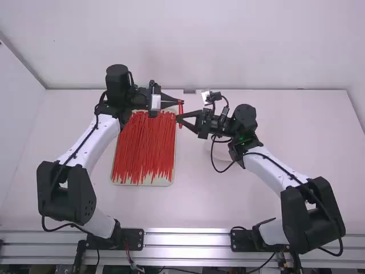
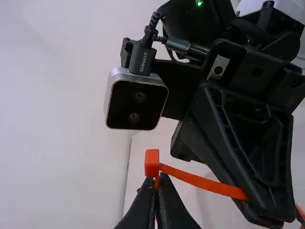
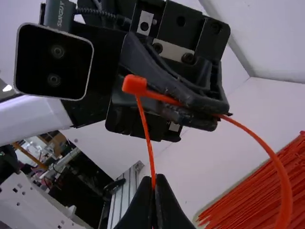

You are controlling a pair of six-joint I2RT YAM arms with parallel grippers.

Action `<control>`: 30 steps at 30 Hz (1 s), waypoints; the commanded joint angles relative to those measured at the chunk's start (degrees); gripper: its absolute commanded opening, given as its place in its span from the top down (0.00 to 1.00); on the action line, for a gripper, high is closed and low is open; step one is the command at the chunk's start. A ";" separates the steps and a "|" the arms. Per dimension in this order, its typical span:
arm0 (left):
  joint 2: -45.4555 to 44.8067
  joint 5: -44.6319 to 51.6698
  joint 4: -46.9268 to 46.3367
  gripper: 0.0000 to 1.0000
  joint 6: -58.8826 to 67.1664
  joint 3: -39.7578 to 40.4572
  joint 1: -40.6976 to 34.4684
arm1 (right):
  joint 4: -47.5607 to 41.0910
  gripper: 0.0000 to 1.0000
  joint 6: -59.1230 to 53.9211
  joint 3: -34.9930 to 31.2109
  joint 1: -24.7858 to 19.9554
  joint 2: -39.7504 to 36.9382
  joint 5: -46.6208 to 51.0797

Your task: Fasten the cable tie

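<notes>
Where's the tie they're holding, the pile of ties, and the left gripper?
tie (image 3: pixel 134 85), right wrist view, its square head.
pile (image 1: pixel 145 148), high view, middle of the strands.
left gripper (image 2: pixel 156 183), left wrist view, between its fingertips.

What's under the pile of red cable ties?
A pale flat board lies under the pile of cable ties; its near and right edges peek out. The ties cover the rest.

Left wrist view: a short word of pale capitals, a maker's mark, ran lengthwise along the right arm's grey cable plug (image 2: pixel 142 59), seated atop its silver camera (image 2: pixel 136 105).
Right wrist view: matching capitals stood on the left arm's cable plug (image 3: pixel 57 12) above that arm's camera (image 3: pixel 52 59).
</notes>
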 commanded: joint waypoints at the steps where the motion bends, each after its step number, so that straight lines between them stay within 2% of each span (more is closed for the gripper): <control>1: -0.42 -1.77 -0.46 0.98 1.07 1.20 -0.11 | 0.26 1.00 2.47 1.64 0.22 0.39 1.05; 9: -0.42 -3.15 -0.44 0.98 2.29 0.13 -0.11 | 0.26 1.00 5.29 1.64 0.20 0.39 1.27; 20: -0.42 3.37 -1.20 0.98 4.61 -1.77 -0.13 | 0.68 1.00 7.82 1.70 0.20 0.39 3.17; 30: -0.44 2.71 -4.57 0.98 4.70 -2.10 -0.13 | 3.63 1.00 9.31 1.70 0.22 0.37 3.23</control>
